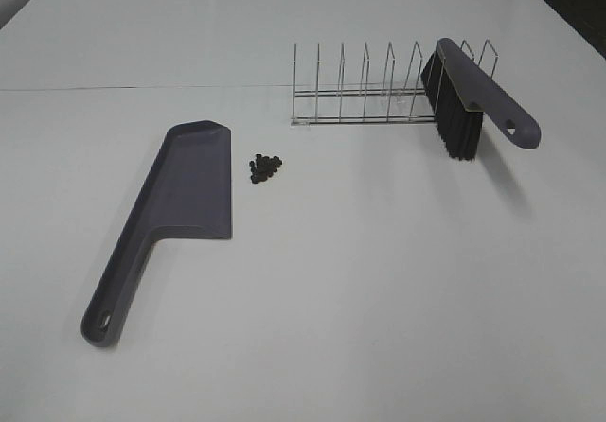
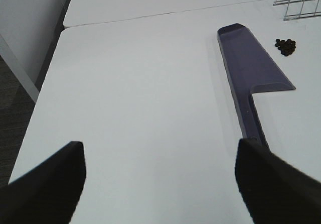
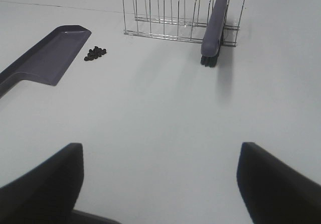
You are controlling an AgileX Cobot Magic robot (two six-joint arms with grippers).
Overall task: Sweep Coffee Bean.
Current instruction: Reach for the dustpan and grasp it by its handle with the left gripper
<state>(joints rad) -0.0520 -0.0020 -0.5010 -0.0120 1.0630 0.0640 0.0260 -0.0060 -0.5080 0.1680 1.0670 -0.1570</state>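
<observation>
Beans: three o'clock of dustpan, near for a short sweep.
Brush: propped in rack, handle reachable.
Left pincer: spread wide, empty.
Right pincer: spread wide, empty.

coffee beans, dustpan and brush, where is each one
coffee beans (image 1: 266,167): exterior high view, middle of the pile
dustpan (image 1: 194,185): exterior high view, flat floor of the pan
brush (image 1: 483,88): exterior high view, grey-purple back above the bristles

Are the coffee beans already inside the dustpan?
No, the coffee beans lie in a small pile on the table beside the dustpan, outside it.
</observation>
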